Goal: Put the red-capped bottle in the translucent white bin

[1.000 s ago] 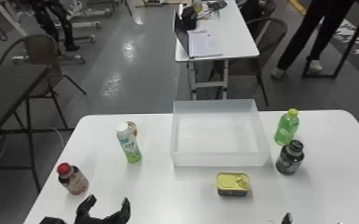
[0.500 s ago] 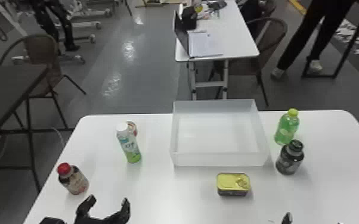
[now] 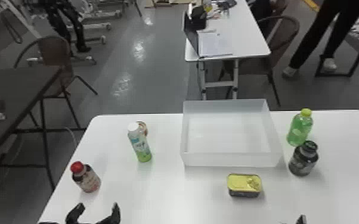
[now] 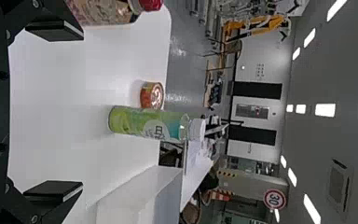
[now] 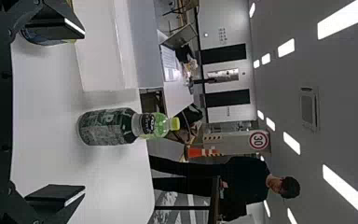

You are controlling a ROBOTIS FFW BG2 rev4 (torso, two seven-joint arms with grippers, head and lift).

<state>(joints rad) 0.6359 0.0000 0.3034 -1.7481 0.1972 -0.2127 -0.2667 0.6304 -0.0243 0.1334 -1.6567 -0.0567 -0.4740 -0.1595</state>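
Your left jaws, open and empty, are nearer than your likewise spread right jaws to the red-capped bottle (image 3: 88,180), which stands on the counter (image 3: 164,202), long axis vertical, ahead and leftward of that nearer pair, with the white bin (image 3: 231,160) farther off rightward.

Can read 30 in dark digits on the round red-rimmed sign (image 5: 259,140) in the room behind, seen in both wrist views, but cannot make out the lettering on the white-capped bottle (image 4: 156,126), the black bottle (image 5: 105,127) or the red-capped bottle (image 3: 89,180).
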